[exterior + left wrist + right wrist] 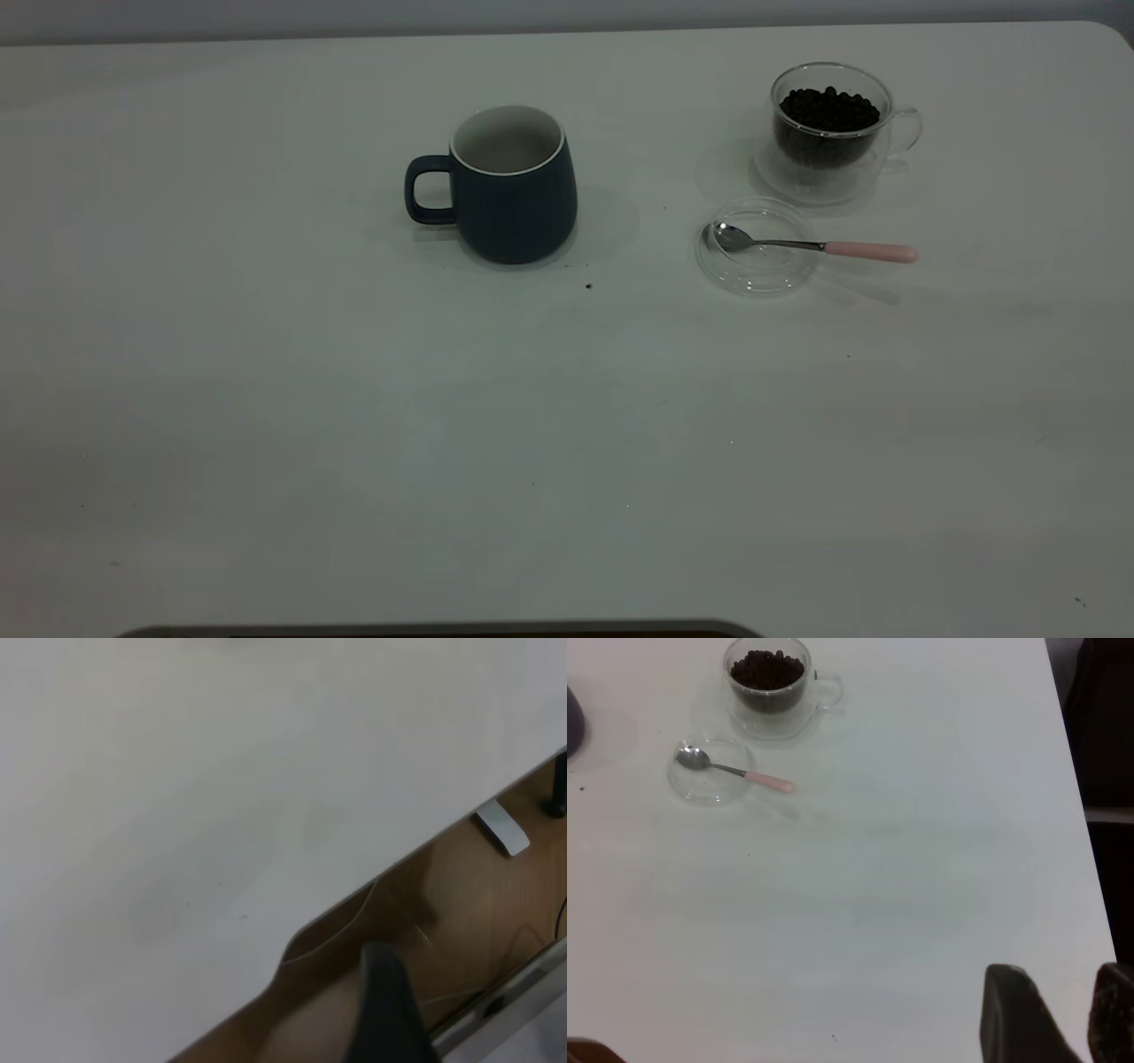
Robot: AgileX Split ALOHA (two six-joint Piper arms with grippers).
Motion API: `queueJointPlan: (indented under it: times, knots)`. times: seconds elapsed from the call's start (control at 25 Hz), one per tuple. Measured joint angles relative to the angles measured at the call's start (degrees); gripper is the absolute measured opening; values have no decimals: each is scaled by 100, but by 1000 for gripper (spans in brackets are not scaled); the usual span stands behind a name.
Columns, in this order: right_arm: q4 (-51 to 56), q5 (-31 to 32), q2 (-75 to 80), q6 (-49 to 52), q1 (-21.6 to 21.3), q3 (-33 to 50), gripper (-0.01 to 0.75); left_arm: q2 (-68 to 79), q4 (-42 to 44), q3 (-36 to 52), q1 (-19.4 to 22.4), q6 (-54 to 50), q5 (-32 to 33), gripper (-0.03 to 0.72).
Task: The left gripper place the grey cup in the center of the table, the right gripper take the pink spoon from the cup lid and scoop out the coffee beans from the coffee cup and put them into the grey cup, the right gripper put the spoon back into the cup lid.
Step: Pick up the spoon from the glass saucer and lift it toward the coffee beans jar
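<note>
The grey cup (514,186) stands upright at the table (354,425) center, the pink spoon (811,245) rests on the cup lid (755,246) near the coffee cup (828,133) holding coffee beans (828,111), the right gripper (1052,1014) is released at the table edge, and the left one's state I cannot tell.

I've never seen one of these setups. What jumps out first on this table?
Probably the grey cup, dark against the white table near its middle, handle pointing left. To its right, the glass coffee cup holds dark coffee beans. In front of it the pink spoon rests with its bowl in the clear cup lid. No robot arm reaches over them.
</note>
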Motion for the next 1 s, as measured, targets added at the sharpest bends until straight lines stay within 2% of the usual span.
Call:
queueJointPlan:
  times: [0.32,0.4,0.6,0.72,0.88,1.0]
  knots:
    - [0,0,0,0,0,0,239,0,-11,0,79,11,-6,569]
    - [0,0,0,0,0,0,239,0,-42,0,369,11,-6,569]
    - [0,0,0,0,0,0,239,-193,-59,0,1446,11,-6,569]
    - [0,0,0,0,0,0,239,-501,-59,0,1902,11,-6,569]
    - [0,0,0,0,0,0,239,-789,-64,0,2157,11,-6,569]
    - [0,0,0,0,0,0,239,-796,-70,0,2177,11,-6,569]
